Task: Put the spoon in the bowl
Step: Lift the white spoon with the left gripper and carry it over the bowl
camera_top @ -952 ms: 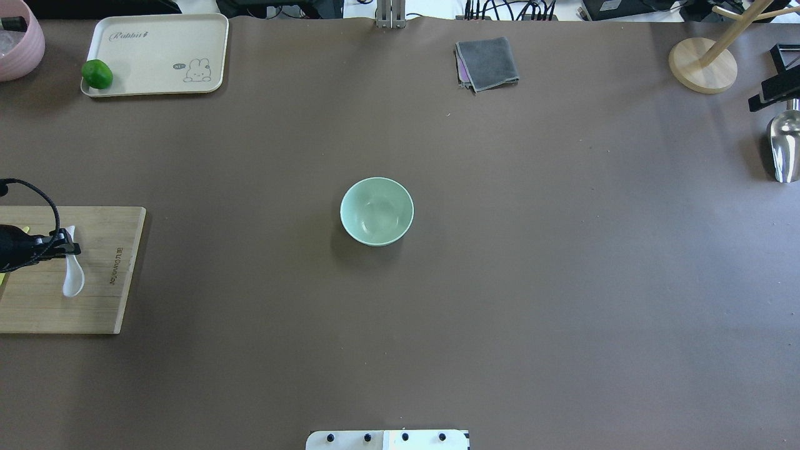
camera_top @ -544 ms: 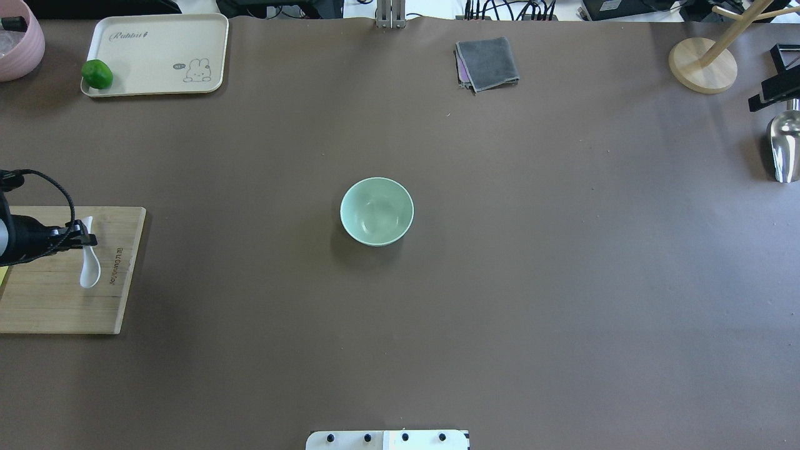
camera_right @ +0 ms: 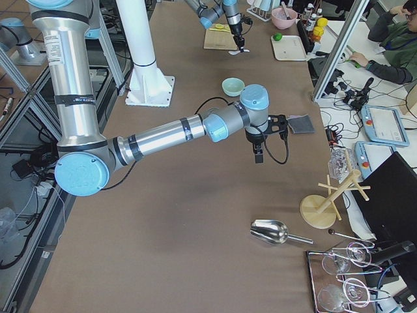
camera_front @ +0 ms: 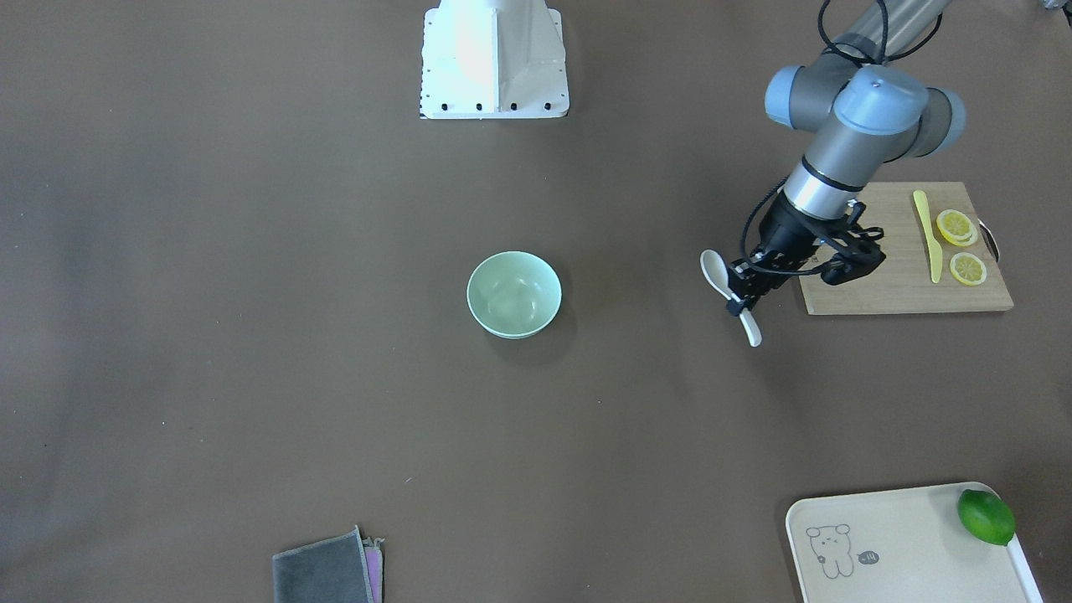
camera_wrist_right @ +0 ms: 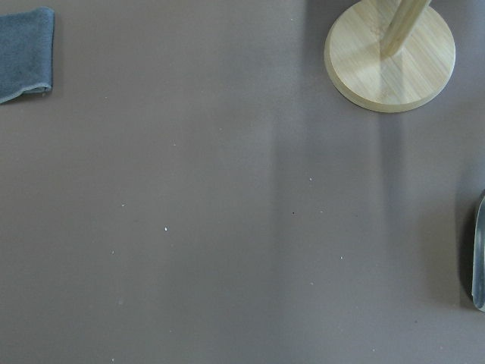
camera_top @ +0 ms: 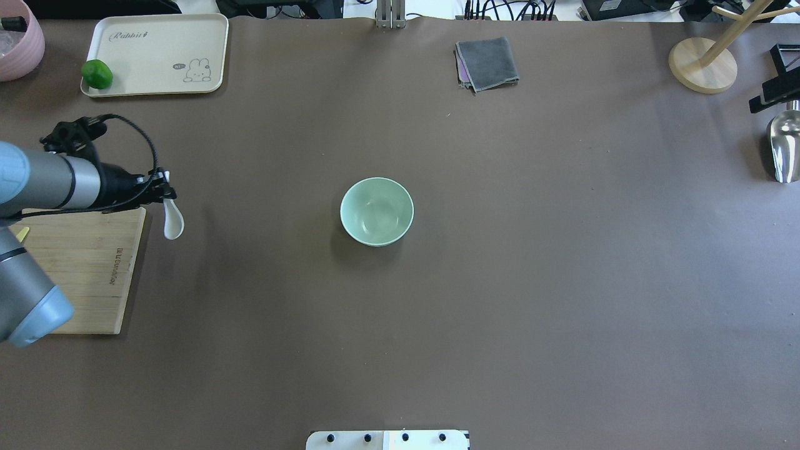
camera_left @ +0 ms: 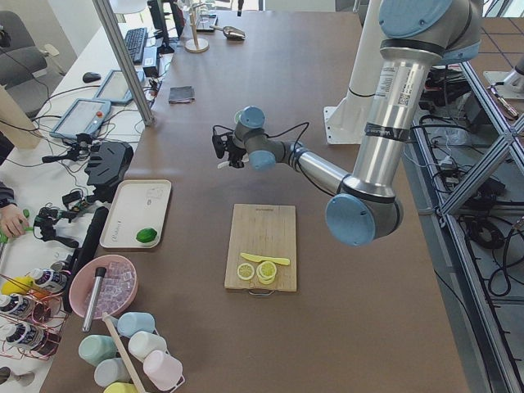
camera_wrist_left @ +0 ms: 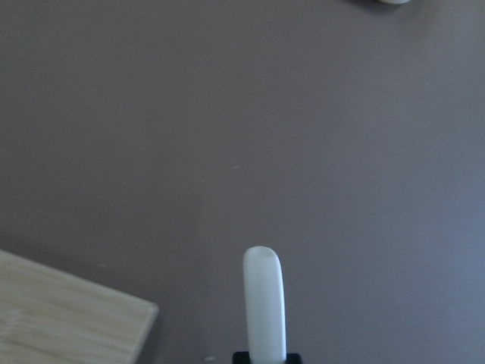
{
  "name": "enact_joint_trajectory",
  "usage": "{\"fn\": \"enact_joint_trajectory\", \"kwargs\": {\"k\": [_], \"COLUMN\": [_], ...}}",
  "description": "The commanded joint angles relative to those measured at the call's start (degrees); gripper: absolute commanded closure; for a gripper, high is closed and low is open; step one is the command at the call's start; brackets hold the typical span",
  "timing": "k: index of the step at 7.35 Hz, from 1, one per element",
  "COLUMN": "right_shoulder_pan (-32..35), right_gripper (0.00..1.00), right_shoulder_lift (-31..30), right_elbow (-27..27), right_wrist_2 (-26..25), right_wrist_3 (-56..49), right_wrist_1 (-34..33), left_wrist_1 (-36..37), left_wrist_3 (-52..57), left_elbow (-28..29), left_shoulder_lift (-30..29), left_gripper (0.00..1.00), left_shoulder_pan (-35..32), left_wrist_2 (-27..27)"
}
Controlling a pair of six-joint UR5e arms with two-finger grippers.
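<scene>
My left gripper [camera_top: 164, 195] is shut on the handle of the white spoon [camera_top: 173, 224] and holds it in the air just past the right edge of the cutting board. The scoop points toward the robot's side. The spoon also shows in the front view [camera_front: 717, 271] and in the left wrist view [camera_wrist_left: 264, 303]. The mint-green bowl [camera_top: 377, 211] stands empty at the table's middle, well to the right of the spoon. My right gripper [camera_right: 256, 155] hangs high over the table's right part. I cannot tell whether it is open or shut.
The wooden cutting board [camera_top: 81, 275] holds a yellow knife [camera_front: 925, 236] and lemon slices [camera_front: 956, 226]. A cream tray [camera_top: 156, 53] with a lime [camera_top: 97, 74], a grey cloth [camera_top: 487, 62], a wooden stand [camera_top: 703, 65] and a metal scoop [camera_top: 784, 147] lie around the edges.
My left gripper has lifted the spoon off the cutting board and carried it right, toward the bowl, and a little away from the robot. The bowl has not moved.
</scene>
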Motion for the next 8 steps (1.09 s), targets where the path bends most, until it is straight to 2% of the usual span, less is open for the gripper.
{"fn": "enact_joint_trajectory", "kwargs": {"k": [1,3,5,6,7,8], "right_shoulder_pan": [-0.02,-0.02,-0.02,-0.02,-0.02,-0.02], "right_gripper": [0.00,0.00,0.00,0.00,0.00,0.00], "right_shoulder_lift": [-0.28,-0.28,-0.54,-0.54,-0.63,-0.63], "right_elbow": [0.12,0.21,0.30,0.30,0.21,0.30], "right_wrist_2": [0.00,0.00,0.00,0.00,0.00,0.00], "right_wrist_3": [0.02,0.02,0.02,0.02,0.02,0.02], "right_wrist_1": [0.00,0.00,0.09,0.09,0.09,0.09], "left_wrist_1": [6.28,6.28,6.28,6.28,6.20,6.20], "left_wrist_3": [-6.66,-7.99,-9.14,-9.14,-8.54,-8.01], "left_elbow": [2.58,6.28,6.38,6.21,6.29,6.12], "left_shoulder_lift": [-12.72,-16.97,-18.57,-19.18,-19.10,-18.66], "left_gripper": [1.00,1.00,1.00,0.74,0.23,0.03], "left_shoulder_pan": [5.33,7.99,13.24,14.57,14.94,14.94], "left_wrist_2": [5.64,8.32,15.14,16.40,16.50,16.67]}}
